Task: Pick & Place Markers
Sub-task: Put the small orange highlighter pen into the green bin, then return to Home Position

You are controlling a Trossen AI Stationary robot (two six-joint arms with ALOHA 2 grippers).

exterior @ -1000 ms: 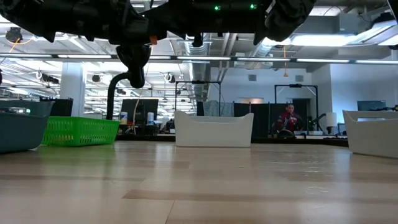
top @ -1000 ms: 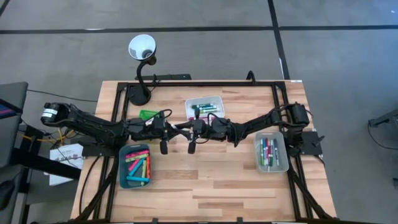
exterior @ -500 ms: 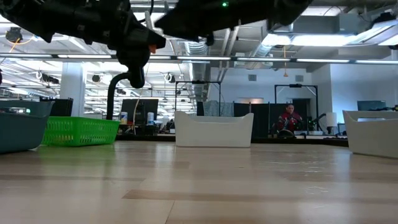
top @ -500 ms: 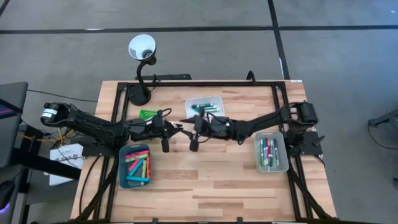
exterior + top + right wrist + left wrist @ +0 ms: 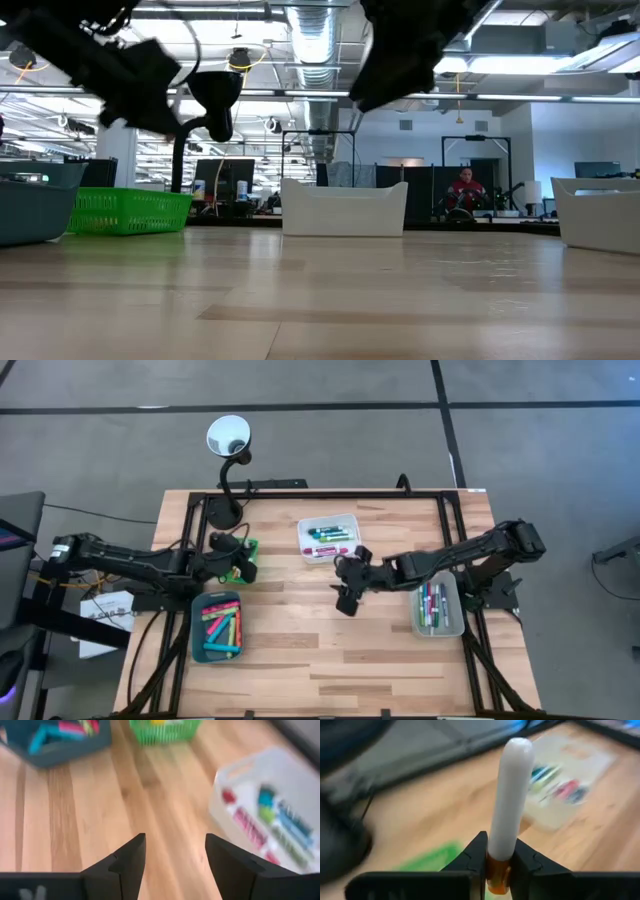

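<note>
We see the left gripper (image 5: 498, 862) clenched on a marker (image 5: 510, 800) with a white barrel and orange cap, above the green tray (image 5: 243, 560). Its long axis points straight forward from the fingers. The right gripper (image 5: 175, 855) is released over the table (image 5: 330, 650).

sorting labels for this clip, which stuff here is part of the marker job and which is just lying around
Job:
- orange-capped white marker, held by left gripper
- markers in white tray, teal tray, grey tray
- green tray
- right gripper, empty

Lying about:
- desk lamp
</note>
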